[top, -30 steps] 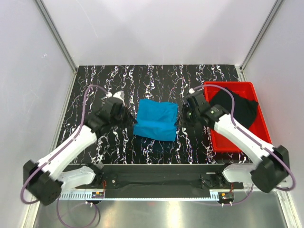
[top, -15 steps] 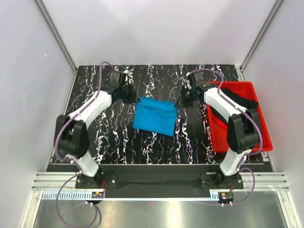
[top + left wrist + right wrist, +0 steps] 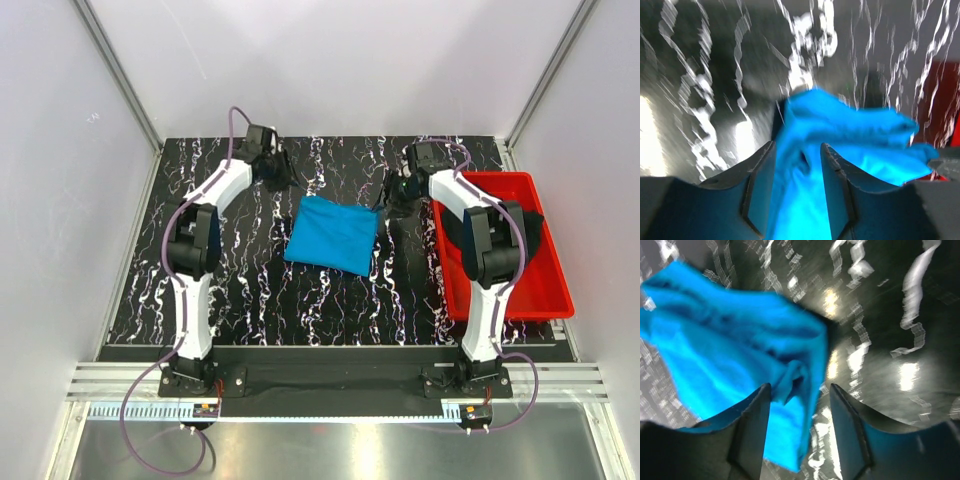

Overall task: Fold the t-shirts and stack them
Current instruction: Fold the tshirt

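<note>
The sky-blue t-shirt (image 3: 331,235) lies folded in a flat rectangle at the middle of the marbled table. My left gripper (image 3: 277,172) is off its far-left corner, and my right gripper (image 3: 396,196) is off its far-right corner. In the left wrist view my left gripper (image 3: 797,145) is open, with the blue t-shirt (image 3: 850,135) lying loose between and beyond the fingers. In the right wrist view my right gripper (image 3: 799,387) is open over the edge of the blue t-shirt (image 3: 735,350). The black t-shirt (image 3: 503,226) lies crumpled in the red tray (image 3: 512,296).
The red tray stands along the table's right edge, close to my right arm. White walls with metal rails (image 3: 120,75) close in the table at the back and sides. Both arms reach out long toward the far half of the table.
Both grippers moved toward the far side of the table with the blue t-shirt's corners, then opened and let go. The shirt now lies flatter and neater.
</note>
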